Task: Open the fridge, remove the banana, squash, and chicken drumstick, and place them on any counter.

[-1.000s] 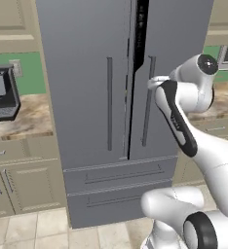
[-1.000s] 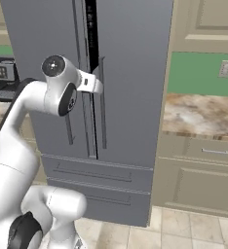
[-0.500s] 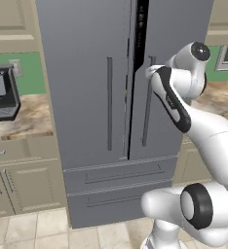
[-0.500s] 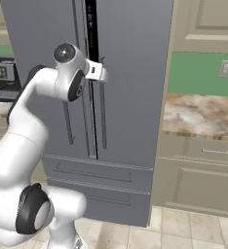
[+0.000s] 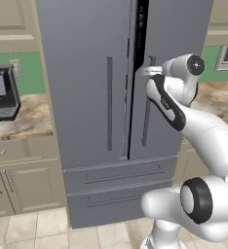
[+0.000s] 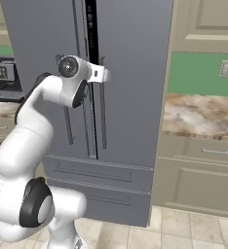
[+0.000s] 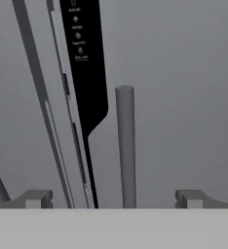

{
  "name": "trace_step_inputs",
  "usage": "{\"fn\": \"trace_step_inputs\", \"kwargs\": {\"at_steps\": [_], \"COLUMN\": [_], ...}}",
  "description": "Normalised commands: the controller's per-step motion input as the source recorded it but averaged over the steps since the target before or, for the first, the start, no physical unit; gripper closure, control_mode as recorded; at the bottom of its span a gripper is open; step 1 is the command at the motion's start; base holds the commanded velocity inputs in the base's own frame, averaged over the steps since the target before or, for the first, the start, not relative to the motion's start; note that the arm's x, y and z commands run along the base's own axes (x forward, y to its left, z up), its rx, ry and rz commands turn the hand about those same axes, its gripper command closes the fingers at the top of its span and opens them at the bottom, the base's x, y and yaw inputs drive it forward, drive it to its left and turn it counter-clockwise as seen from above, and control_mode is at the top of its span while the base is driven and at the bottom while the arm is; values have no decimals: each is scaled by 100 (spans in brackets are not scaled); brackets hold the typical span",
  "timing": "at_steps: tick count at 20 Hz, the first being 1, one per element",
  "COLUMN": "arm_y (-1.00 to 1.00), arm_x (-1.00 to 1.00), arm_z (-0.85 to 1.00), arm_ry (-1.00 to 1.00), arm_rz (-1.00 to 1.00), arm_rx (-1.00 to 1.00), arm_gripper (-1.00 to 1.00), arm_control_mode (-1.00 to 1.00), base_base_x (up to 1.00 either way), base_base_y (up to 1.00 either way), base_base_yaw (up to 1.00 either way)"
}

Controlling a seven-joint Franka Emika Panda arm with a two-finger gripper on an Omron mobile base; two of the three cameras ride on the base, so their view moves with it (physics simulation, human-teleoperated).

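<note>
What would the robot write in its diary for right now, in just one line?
stage: reaching for handle | fridge: doors shut | gripper: open, astride right door's handle, not gripping | food: not out yet

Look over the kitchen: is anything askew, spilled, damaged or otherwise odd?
Nothing stands out. The fridge stands upright with both doors shut, and the open gripper sits squarely at the right door handle.
</note>
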Motion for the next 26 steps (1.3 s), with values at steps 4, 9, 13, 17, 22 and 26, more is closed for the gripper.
{"fn": "trace_step_inputs", "kwargs": {"at_steps": [4, 9, 13, 17, 22, 26], "arm_y": [0, 0, -4, -4, -3, 0], "arm_x": [57, 66, 64, 59, 64, 60], "arm_z": [0, 0, -12, -16, -15, -13], "arm_ry": [11, 4, 0, 0, 0, 0], "arm_rz": [0, 0, 0, 0, 0, 0], "arm_rx": [0, 0, 4, 5, 3, 1], "arm_gripper": [-100, -100, -100, -100, -100, -100], "arm_control_mode": [-100, -100, -100, -100, -100, -100], "base_base_x": [0, 0, 0, 0, 0, 0], "base_base_y": [0, 0, 0, 0, 0, 0], "base_base_yaw": [0, 0, 0, 0, 0, 0]}}
